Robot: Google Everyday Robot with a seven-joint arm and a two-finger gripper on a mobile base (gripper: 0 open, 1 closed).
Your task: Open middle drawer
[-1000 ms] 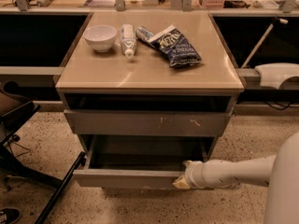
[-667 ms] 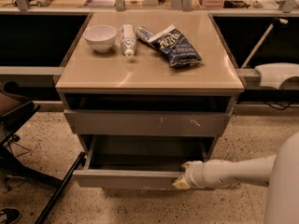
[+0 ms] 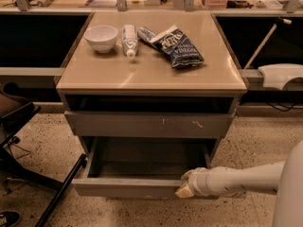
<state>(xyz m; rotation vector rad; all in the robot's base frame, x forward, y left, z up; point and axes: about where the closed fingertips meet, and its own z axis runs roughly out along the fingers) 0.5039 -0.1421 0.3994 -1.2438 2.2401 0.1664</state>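
Note:
The middle drawer (image 3: 128, 188) is pulled out below the wider scratched grey front (image 3: 147, 125), and its shallow grey inside (image 3: 142, 162) shows. My gripper (image 3: 185, 189) sits at the right end of the drawer's front, at its top edge, on my white arm (image 3: 241, 179) that reaches in from the lower right. The fingertips are visible on the drawer front.
On the cabinet top (image 3: 151, 74) lie a white bowl (image 3: 101, 37), a white tube (image 3: 129, 39) and a blue snack bag (image 3: 177, 46). A black chair base (image 3: 28, 164) stands at the left on the speckled floor. A white object (image 3: 281, 74) sits on the right ledge.
The middle drawer has slid a little further out towards the camera, and my gripper has moved with it.

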